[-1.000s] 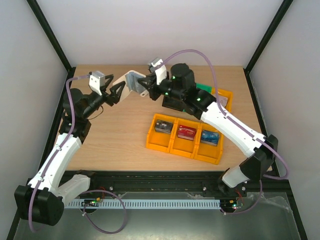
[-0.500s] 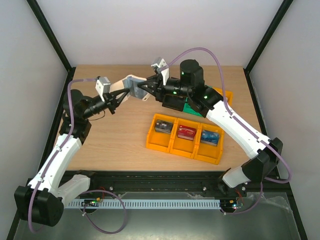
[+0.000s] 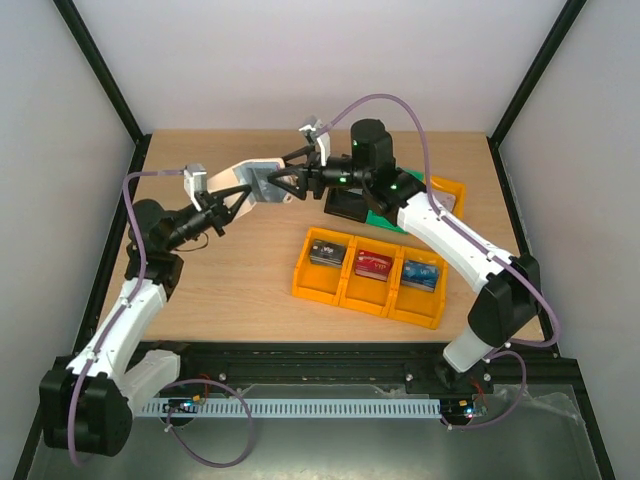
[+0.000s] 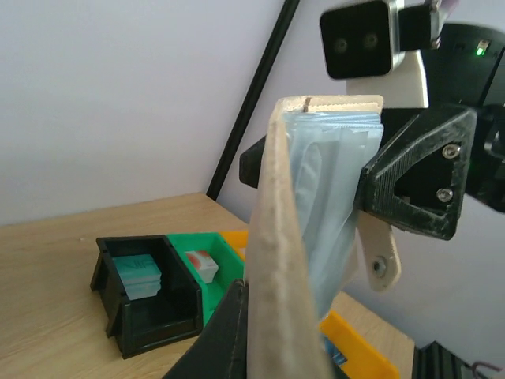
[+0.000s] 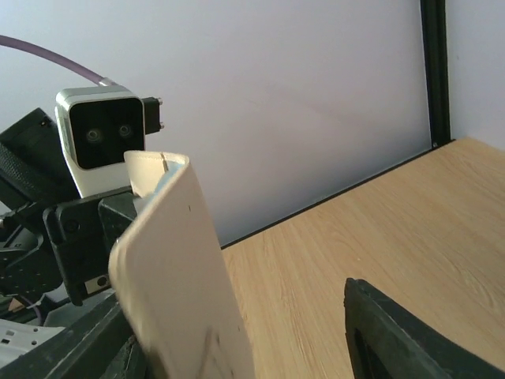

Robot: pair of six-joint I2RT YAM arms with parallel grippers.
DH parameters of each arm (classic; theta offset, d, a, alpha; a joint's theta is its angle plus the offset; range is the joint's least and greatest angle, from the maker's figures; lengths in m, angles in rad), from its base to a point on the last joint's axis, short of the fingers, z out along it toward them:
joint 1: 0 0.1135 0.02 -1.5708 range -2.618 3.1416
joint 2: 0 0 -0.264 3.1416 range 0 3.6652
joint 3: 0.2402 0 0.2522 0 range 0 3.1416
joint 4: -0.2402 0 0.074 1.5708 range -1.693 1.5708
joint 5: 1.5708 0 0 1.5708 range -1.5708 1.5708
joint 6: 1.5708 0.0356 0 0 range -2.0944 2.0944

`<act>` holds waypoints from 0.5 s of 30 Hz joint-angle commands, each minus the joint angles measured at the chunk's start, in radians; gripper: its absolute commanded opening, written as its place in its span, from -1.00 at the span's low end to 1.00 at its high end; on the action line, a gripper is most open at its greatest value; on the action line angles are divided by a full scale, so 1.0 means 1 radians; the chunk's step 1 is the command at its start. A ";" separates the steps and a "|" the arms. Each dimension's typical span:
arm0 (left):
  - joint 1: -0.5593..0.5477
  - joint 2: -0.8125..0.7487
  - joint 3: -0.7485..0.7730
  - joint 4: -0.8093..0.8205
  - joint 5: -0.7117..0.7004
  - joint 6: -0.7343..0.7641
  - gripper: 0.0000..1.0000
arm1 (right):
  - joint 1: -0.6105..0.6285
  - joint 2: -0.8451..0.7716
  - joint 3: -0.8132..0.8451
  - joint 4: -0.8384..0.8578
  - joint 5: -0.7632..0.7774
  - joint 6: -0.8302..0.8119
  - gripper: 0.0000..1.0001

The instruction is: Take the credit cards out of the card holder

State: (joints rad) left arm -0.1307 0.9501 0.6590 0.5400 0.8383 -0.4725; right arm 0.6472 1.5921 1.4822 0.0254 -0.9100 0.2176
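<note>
Above the wooden table (image 3: 220, 270), upper centre of the overhead view, the card holder (image 3: 255, 180) hangs clamped in the left gripper (image 3: 238, 196). The right gripper (image 3: 281, 176) straddles it, jaws spread. Best to pinch one card only, pulling along its pocket. The left wrist and overhead views show the blue-grey pockets (image 4: 331, 205).

Nothing legible shows anywhere. The cards (image 3: 372, 263) in the yellow bins (image 3: 345, 300) carry small pale print, too small to read, as does the red-and-white piece (image 4: 201, 264) in the green tray (image 4: 186, 238). The card holder (image 3: 262, 180) bears no readable mark.
</note>
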 commanded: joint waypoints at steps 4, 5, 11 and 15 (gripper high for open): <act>0.005 0.120 0.016 0.320 0.027 -0.226 -0.95 | -0.073 0.005 0.008 0.027 -0.113 -0.031 0.40; 0.002 0.139 0.024 0.340 0.034 -0.226 -0.95 | -0.088 0.006 0.000 0.036 -0.127 -0.042 0.43; -0.009 0.255 0.168 0.261 0.090 -0.263 -0.95 | -0.153 0.039 -0.009 0.108 -0.181 -0.049 0.42; -0.052 0.317 0.262 0.183 0.110 -0.225 -0.95 | -0.155 0.062 0.041 0.003 -0.218 -0.125 0.23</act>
State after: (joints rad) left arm -0.1459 1.2324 0.8268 0.7334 0.8963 -0.7094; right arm 0.4858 1.6268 1.4712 0.0719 -1.0607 0.1658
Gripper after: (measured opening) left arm 0.037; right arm 0.661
